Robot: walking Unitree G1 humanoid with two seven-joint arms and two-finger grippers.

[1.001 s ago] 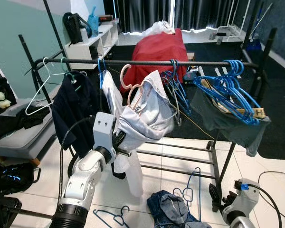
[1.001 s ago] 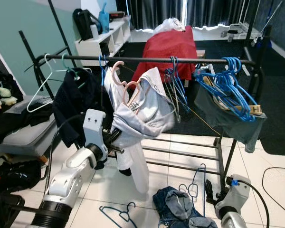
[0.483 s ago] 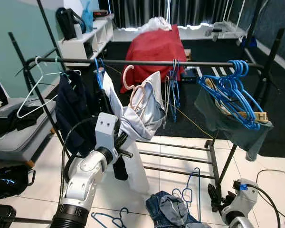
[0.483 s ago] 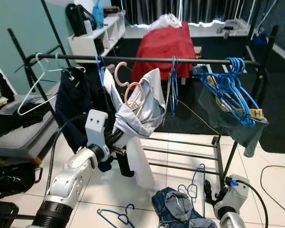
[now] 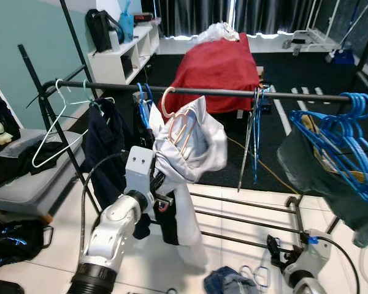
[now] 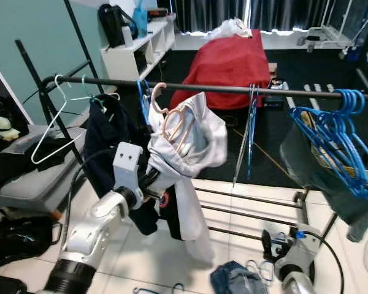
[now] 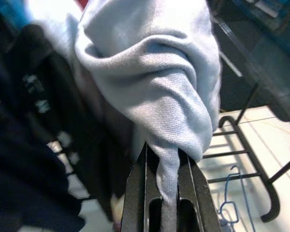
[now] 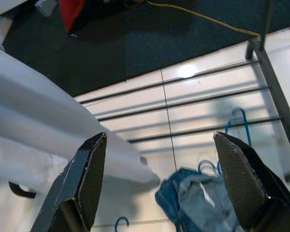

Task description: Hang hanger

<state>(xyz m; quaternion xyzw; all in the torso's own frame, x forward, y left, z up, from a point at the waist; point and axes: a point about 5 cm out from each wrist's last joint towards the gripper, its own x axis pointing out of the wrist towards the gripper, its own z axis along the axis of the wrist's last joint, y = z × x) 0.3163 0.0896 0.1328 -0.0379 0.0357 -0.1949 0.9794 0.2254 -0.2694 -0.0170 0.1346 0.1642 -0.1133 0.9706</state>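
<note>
A pink hanger (image 5: 179,122) carries a light grey garment (image 5: 199,144) at the black rail (image 5: 233,92) of the clothes rack. Its hook (image 5: 165,100) reaches the rail just right of some blue hangers; I cannot tell whether it rests on the rail. My left gripper (image 5: 163,185) is below, shut on a bunched fold of the grey garment (image 7: 154,96), with the fabric pinched between its black fingers (image 7: 136,193). My right gripper (image 5: 274,247) hangs low near the floor at the right, with its fingers (image 8: 84,181) spread wide and nothing between them.
A dark garment (image 5: 107,153) and a white hanger (image 5: 55,122) hang at the rail's left end. Several blue hangers (image 5: 346,138) with a dark cloth hang at its right. Denim clothes (image 5: 230,283) and blue hangers lie on the tiles below. The rack's lower bars (image 5: 245,217) cross behind.
The view has shifted. My left gripper has moved the garment along level, and the pink hook has stayed at about rail height. The right arm stays low.
</note>
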